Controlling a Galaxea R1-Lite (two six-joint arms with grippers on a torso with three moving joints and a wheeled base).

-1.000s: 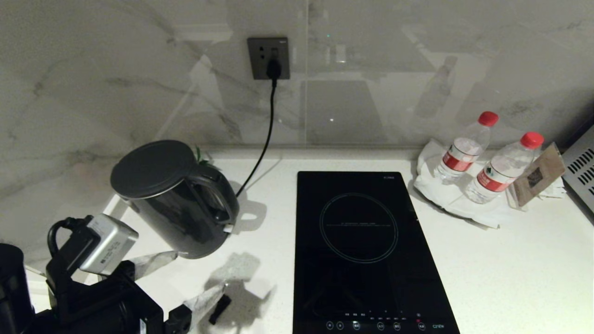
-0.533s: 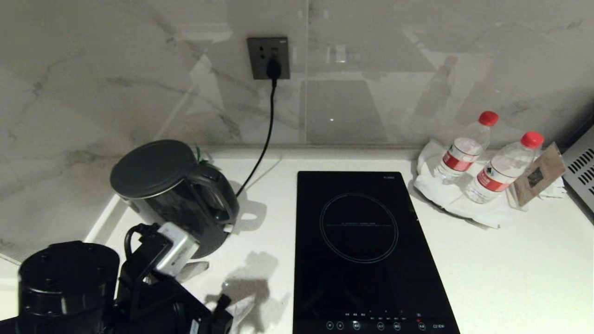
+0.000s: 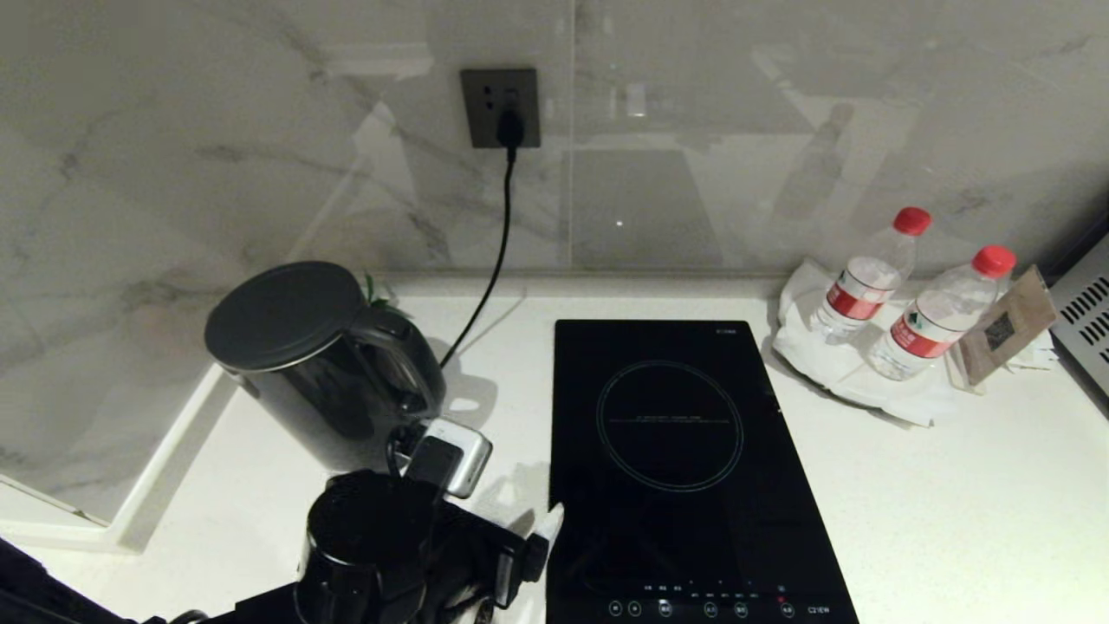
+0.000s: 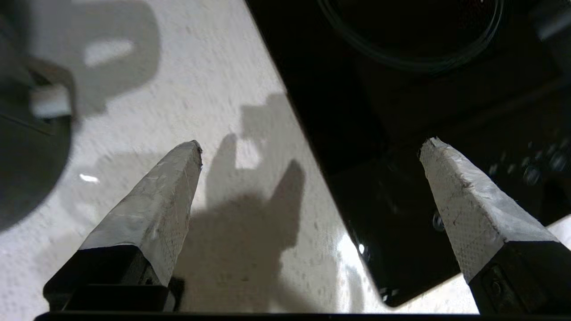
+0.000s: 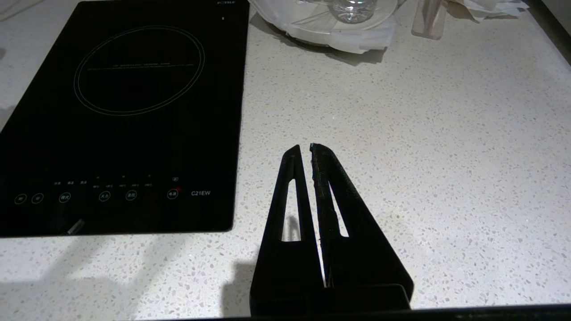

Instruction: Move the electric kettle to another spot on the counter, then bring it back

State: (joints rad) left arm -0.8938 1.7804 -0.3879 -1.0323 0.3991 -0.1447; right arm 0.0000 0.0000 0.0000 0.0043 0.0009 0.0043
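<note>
- The electric kettle is seen upright on the counter, to the left of the induction hob and close to the wall corner; its loop handle is turned toward the hob.
- A rigid, glossy body is shown, so a slippery wall is to be expected; the weight cannot be told, since any water inside is hidden under the flat lid.
- The handle is judged the best place to be taken hold of, gripped across its upper part so that the jug hangs level and is not tipped.
- The left gripper is held just in front of the kettle, between it and the hob's near left corner, with its jaws spread wide and nothing between them; the padded fingertips are seen above bare counter and the hob's edge.
- A power cord is run from the wall socket down behind the kettle, left of the hob; it may drag if the base is disturbed.
- To the right of the hob, the right gripper is parked over the counter, its jaws pressed together and empty.
</note>
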